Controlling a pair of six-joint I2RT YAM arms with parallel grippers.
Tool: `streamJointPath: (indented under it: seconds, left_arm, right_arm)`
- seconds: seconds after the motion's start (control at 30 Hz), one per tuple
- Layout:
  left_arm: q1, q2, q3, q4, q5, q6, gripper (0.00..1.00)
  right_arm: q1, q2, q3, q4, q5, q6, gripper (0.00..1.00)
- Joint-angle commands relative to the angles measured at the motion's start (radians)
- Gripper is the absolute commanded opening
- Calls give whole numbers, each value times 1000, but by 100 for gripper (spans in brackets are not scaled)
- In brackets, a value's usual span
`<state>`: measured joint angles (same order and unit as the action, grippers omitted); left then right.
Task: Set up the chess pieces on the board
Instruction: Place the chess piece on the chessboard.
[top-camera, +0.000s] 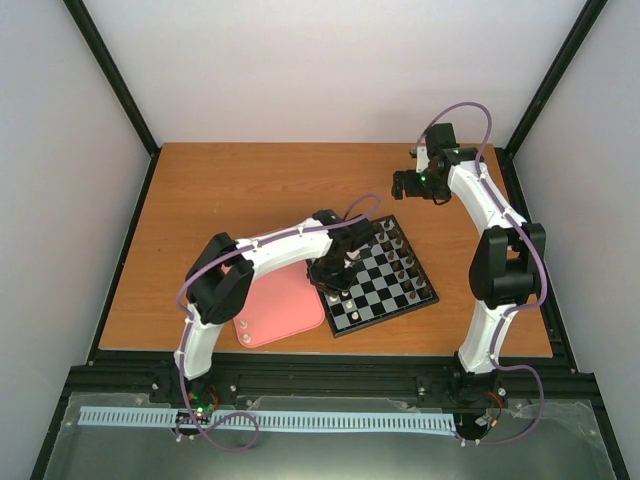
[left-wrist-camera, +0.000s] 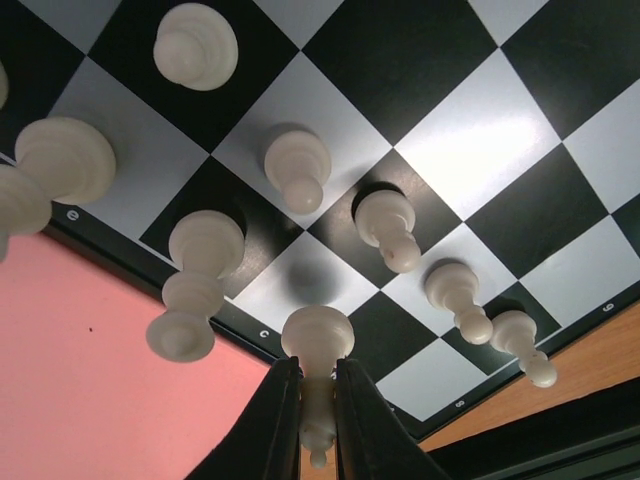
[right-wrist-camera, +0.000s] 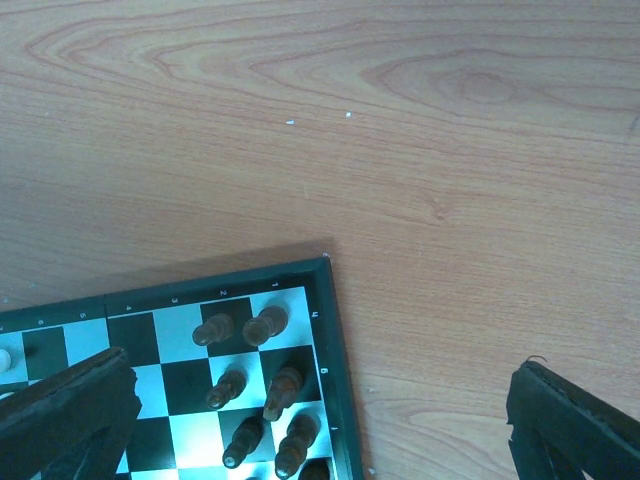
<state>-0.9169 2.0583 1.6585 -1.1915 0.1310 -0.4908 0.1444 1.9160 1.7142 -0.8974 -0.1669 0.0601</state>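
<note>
Wood table (top-camera: 250, 180); left fingers (left-wrist-camera: 278, 420) pinch piece (left-wrist-camera: 318, 342) at board (left-wrist-camera: 110, 240) rim.

So the small square chessboard (top-camera: 386, 322), black and silvery-white squares with a black rim, lies flat and turned at an angle, right of the table's middle and closer to the near edge. The tiny cream-white chess pieces (left-wrist-camera: 297, 165) stand upright on the squares along its left-facing edge. One more cream-white piece (left-wrist-camera: 317, 335) is pinched by its top in the left gripper (left-wrist-camera: 317, 367), base over a light square by the rim. Can't tell if it's touching down.
</note>
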Motion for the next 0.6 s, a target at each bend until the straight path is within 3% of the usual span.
streamJointPath:
  seconds: [0.0, 0.57]
  left_arm:
    - [-2, 21, 43, -16, -23, 29, 1]
    - [19, 30, 8, 6, -27, 34, 2]
  right_arm:
    - [-3, -3, 20, -3, 16, -2, 100]
    - [-11, 23, 16, -6, 3, -7, 100]
